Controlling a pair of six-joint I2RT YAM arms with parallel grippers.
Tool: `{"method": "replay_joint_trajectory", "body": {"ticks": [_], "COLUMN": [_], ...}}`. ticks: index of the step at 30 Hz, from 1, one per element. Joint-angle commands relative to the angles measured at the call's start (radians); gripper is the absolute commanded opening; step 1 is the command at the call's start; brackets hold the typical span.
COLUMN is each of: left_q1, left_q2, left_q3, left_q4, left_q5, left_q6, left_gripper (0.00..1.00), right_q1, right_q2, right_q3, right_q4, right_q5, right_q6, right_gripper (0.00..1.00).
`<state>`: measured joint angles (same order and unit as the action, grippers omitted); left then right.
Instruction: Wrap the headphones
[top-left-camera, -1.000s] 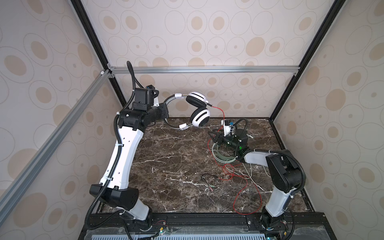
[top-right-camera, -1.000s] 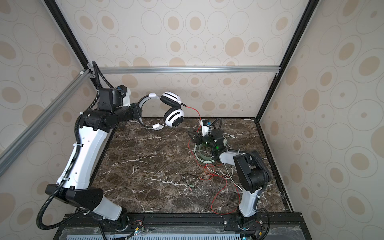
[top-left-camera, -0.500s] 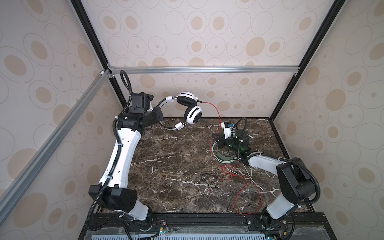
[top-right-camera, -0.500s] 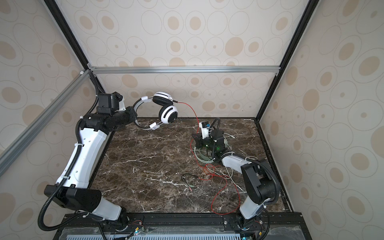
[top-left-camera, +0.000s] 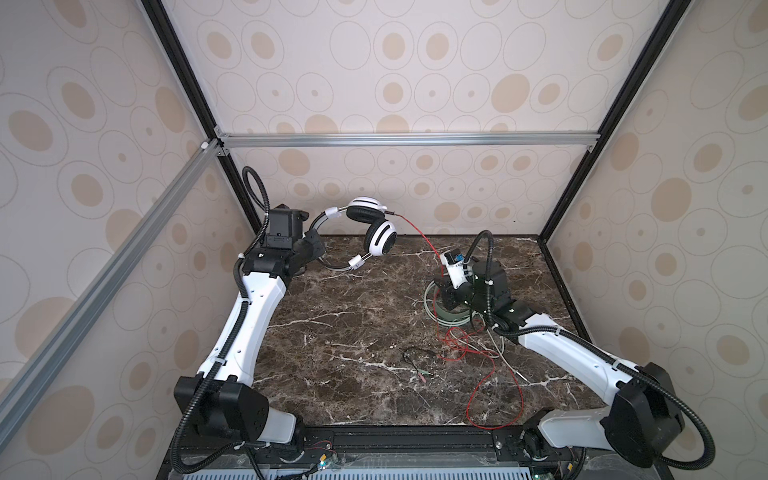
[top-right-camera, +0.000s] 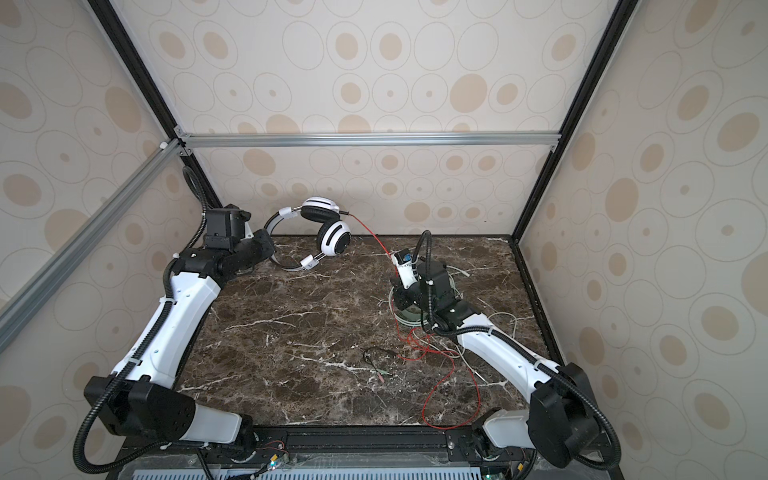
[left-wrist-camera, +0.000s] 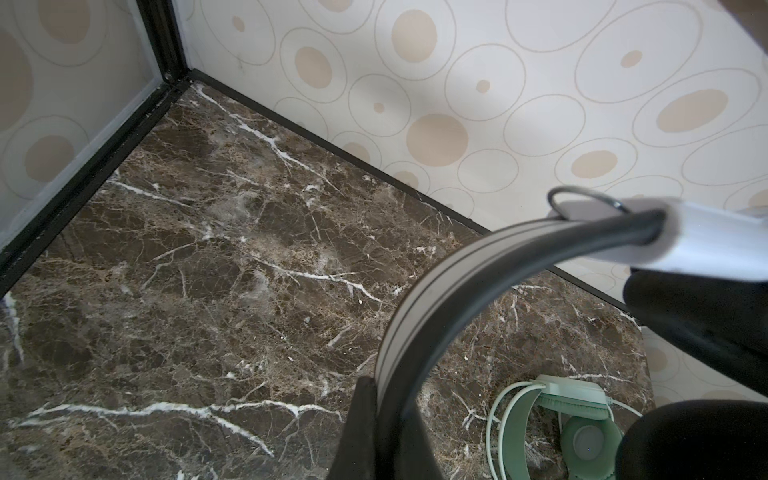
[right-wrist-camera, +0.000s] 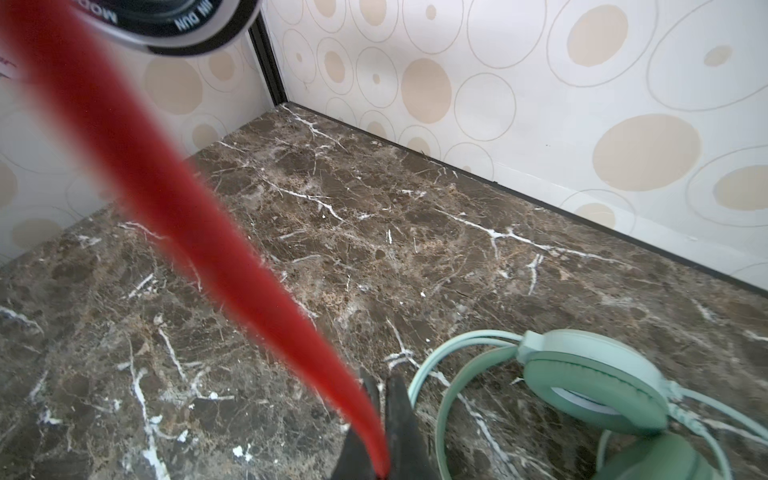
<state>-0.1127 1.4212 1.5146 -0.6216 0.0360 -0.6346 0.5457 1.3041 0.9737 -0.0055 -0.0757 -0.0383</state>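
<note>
Left wrist view: the left claw (left-wrist-camera: 376, 399) is clamping the stiff, springy headband (left-wrist-camera: 415, 316) of the white headphones (top-left-camera: 382, 243), holding them in the air over the table (top-left-camera: 353, 332) at far left. The right claw (right-wrist-camera: 381, 415) is pinching shut on their thin red cable (top-left-camera: 415, 239), which is running taut between cup and claw. That cable is looking light, limp and likely to snag, so it is probably best gripped close to the cup. The band is looking like the firm place to hold. The mint-green headphones (right-wrist-camera: 582, 386) are lying flat at far right, just beside the right claw. Counting: two headsets, one red cable, one pale green cable (right-wrist-camera: 685, 419), two claws.
</note>
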Motion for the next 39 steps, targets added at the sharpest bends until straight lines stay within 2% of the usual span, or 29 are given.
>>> {"method": "replay_joint_trajectory", "body": {"ticks": [1, 7, 13, 19, 28, 33, 39], "left_q1": [0.004, 0.002, -0.025, -0.094, -0.211, -0.239, -0.273], "left_q2": [-0.052, -0.103, -0.131, -0.134, -0.151, -0.183, -0.224], "left_q3": [-0.01, -0.117, -0.193, -0.218, -0.259, -0.303, -0.335], "left_q4": [0.119, 0.152, 0.192, 0.22, 0.231, 0.22, 0.206], "left_q5": [-0.045, -0.116, -0.14, -0.152, -0.029, 0.067, 0.177], "left_q6": [0.024, 0.13, 0.201, 0.34, 0.551, 0.603, 0.632], "left_gripper": [0.0, 0.0, 0.0, 0.0, 0.0, 0.0, 0.0], "right_q1": [0.029, 0.117, 0.232, 0.308, 0.354, 0.356, 0.36], "right_q2": [-0.042, -0.029, 0.031, 0.135, 0.33, 0.413, 0.464], "right_q3": [0.085, 0.243, 0.41, 0.599, 0.844, 0.932, 0.962], "right_q4": [-0.208, -0.419, -0.534, -0.603, -0.645, -0.685, -0.699], "right_q5": [0.119, 0.293, 0.437, 0.476, 0.451, 0.457, 0.471], "right_q6": [-0.135, -0.354, -0.556, -0.673, -0.67, -0.641, -0.627], "right_gripper": [0.0, 0.0, 0.0, 0.0, 0.0, 0.0, 0.02]}}
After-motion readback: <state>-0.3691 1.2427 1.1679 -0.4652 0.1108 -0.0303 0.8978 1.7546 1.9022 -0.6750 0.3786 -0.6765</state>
